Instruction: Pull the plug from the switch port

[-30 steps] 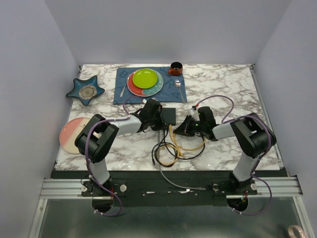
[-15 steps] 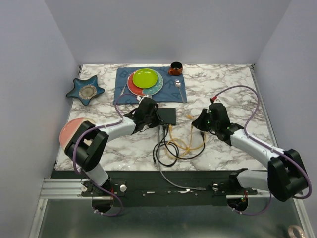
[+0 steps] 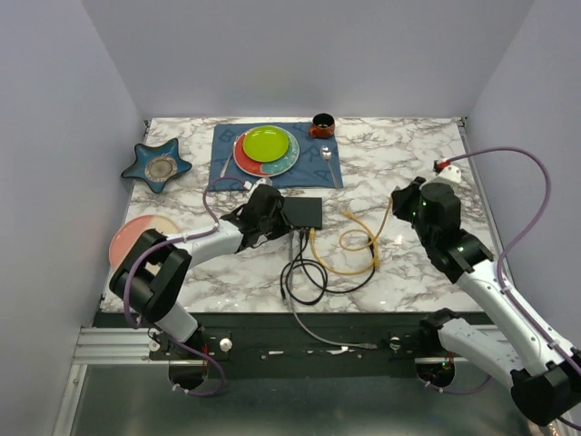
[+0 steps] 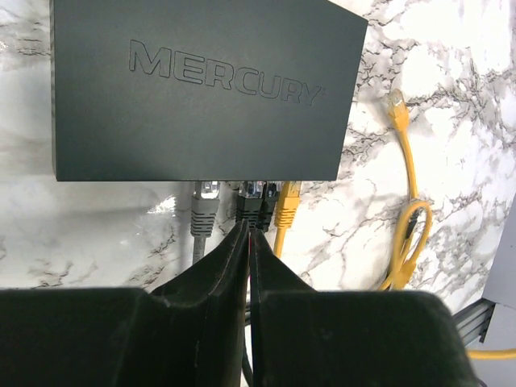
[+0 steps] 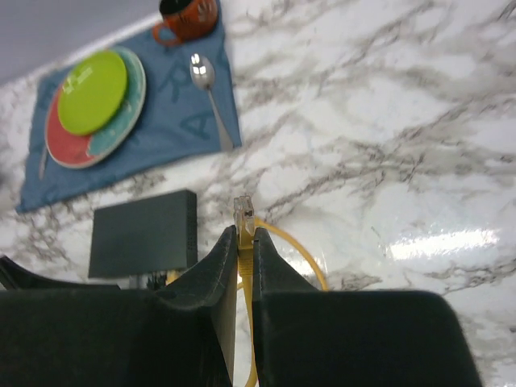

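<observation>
My right arm has swung out and up since a second ago, taking the yellow plug (image 5: pixel 243 211) well clear of the switch (image 4: pixel 201 89).

My right gripper (image 5: pixel 243 235) pinches that plug. The left gripper (image 4: pixel 247 232), fingers pressed together, sits right at the black plug (image 4: pixel 251 200) seated in the switch, mid-table just below the blue mat (image 3: pixel 309 177). I'd worry that lifting further tightens the yellow cabling (image 3: pixel 359 263) tangled across the black cable (image 3: pixel 304 277), dragging the switch. The green plate (image 3: pixel 265 143) and cup (image 3: pixel 321 124) stand well back, obstructing nothing.
</observation>
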